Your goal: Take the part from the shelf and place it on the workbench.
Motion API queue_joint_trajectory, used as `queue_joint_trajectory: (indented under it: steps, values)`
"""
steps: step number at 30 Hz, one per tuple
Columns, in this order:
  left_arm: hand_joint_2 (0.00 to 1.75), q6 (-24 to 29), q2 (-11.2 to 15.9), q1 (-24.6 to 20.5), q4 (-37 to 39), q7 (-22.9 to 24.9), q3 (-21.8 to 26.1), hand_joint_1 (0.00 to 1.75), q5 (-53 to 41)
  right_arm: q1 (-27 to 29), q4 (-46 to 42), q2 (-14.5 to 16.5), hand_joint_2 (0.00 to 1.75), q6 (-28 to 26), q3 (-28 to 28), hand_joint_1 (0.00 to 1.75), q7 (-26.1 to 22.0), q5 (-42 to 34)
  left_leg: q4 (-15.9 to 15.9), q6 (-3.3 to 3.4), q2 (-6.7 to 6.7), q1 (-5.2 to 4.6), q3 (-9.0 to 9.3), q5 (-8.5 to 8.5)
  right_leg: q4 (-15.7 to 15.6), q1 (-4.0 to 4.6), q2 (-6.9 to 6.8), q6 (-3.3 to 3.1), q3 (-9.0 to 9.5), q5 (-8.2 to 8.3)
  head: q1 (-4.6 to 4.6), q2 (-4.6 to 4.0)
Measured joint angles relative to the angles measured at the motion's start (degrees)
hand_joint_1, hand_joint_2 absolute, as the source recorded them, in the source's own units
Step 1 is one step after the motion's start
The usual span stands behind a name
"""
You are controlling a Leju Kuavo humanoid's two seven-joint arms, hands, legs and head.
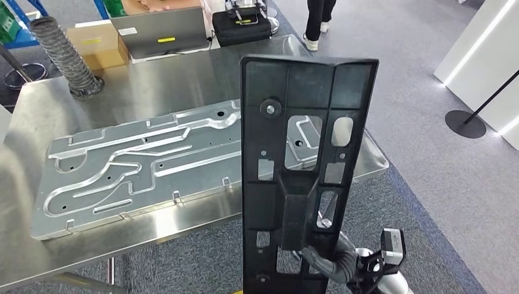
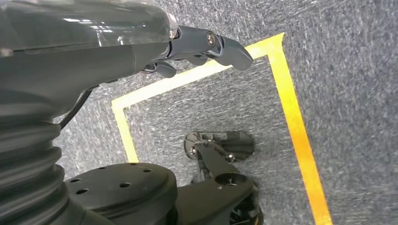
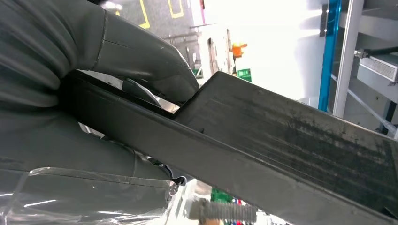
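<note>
Black plastic, long and flat, the part stood upright in the head view, ribbed and pierced with cut-outs, its lower end gripped by the right hand. It was held in the air just in front of the near edge of the tabletop, its upper half overlapping that surface in the picture without touching it. In the right wrist view the right hand had its thick thumb pressed on one face of the part and the palm on the other, so the hand was clamped on the part.

Behind the part, a large machined aluminium plate with winding grooves lay flat on the stainless steel tabletop. At the far end of the tabletop stood a ribbed grey hose, a cardboard box, a grey case and a black case. A person's legs showed on the grey carpet beyond.

In the left wrist view the left hand hung over carpet marked with yellow tape; its dark fingers looked open and nearly straight, holding nothing, though most of the hand was hidden behind its cover.
</note>
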Motion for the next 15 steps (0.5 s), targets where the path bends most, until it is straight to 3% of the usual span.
queue_joint_trajectory:
  steps: [4,5,7,8,9,10,11,13,15]
  values:
    - [1.75,0.2,-0.1,-0.3,0.0,0.0,0.0,0.0,0.0,-4.8,1.8,0.0,1.75,-0.5,-1.2,1.75,1.1,-1.3,1.3,-1.18,0.02,-0.03,-0.59,-0.97,-0.7,-0.3,0.05,-0.87,0.09,0.38,-0.01,0.0]
    - [1.75,0.2,-0.1,-0.4,0.0,0.0,0.0,0.0,0.0,-6.1,2.2,0.0,1.75,-0.7,-1.5,1.75,1.2,-1.4,3.4,-1.5,0.01,0.05,-1.55,-2.28,-0.9,-0.49,-0.01,-1.1,0.19,0.48,-0.01,0.0]
    - [1.75,0.3,-0.1,-0.5,0.0,0.0,0.0,0.0,0.0,-8.4,2.9,0.0,1.75,-1.5,-2.4,1.75,1.4,-1.5,10.9,-2.1,0.01,0.5,-5.13,-5.92,-1.0,-0.51,-0.09,-1.34,0.18,0.45,-0.02,0.0]
    - [1.75,0.3,-0.1,-0.4,0.0,0.0,0.0,0.0,0.0,-9.3,3.2,0.0,1.75,-2.0,-2.9,1.75,1.7,-1.5,14.5,-2.34,0.01,0.71,-6.93,-7.16,-1.0,-0.5,-0.11,-1.37,0.18,0.43,-0.02,0.0]
    - [1.75,0.3,-0.1,-0.3,0.0,0.0,0.0,0.0,0.1,-10.2,3.4,0.0,1.75,-2.6,-3.5,1.75,2.2,-1.4,16.4,-2.53,0.02,0.9,-8.02,-7.36,-0.9,-0.51,-0.1,-1.36,0.21,0.4,-0.02,0.0]
    - [1.75,0.4,-0.1,-0.2,0.0,0.0,0.0,0.0,0.3,-11.0,3.7,0.0,1.75,-3.1,-4.1,1.75,2.8,-1.4,16.1,-2.65,0.03,1.07,-8.05,-6.35,-0.9,-0.54,-0.06,-1.3,0.28,0.35,-0.02,0.0]
    - [1.75,0.4,-0.1,-0.1,0.0,0.0,0.0,0.0,0.4,-11.7,3.9,0.0,1.75,-3.5,-4.7,1.75,3.6,-1.5,13.5,-2.68,0.03,1.21,-6.96,-4.4,-0.9,-0.58,0.01,-1.2,0.41,0.27,-0.02,0.0]
    - [1.75,0.5,-0.1,-0.1,0.0,-0.1,0.0,0.0,0.8,-13.1,4.3,0.0,1.75,-3.8,-5.9,1.75,4.8,-2.2,5.3,-2.43,0.05,1.3,-3.32,-0.39,-0.7,-0.53,0.09,-0.76,0.69,-0.03,-0.02,0.0]
    - [1.75,0.6,-0.1,0.0,0.0,-0.1,0.1,0.0,1.0,-14.5,4.7,0.0,1.75,-3.7,-7.1,1.75,5.9,-3.5,0.7,-1.9,0.03,1.16,-1.35,0.91,-0.7,-0.35,0.13,-0.14,0.64,-0.15,-0.02,0.0]
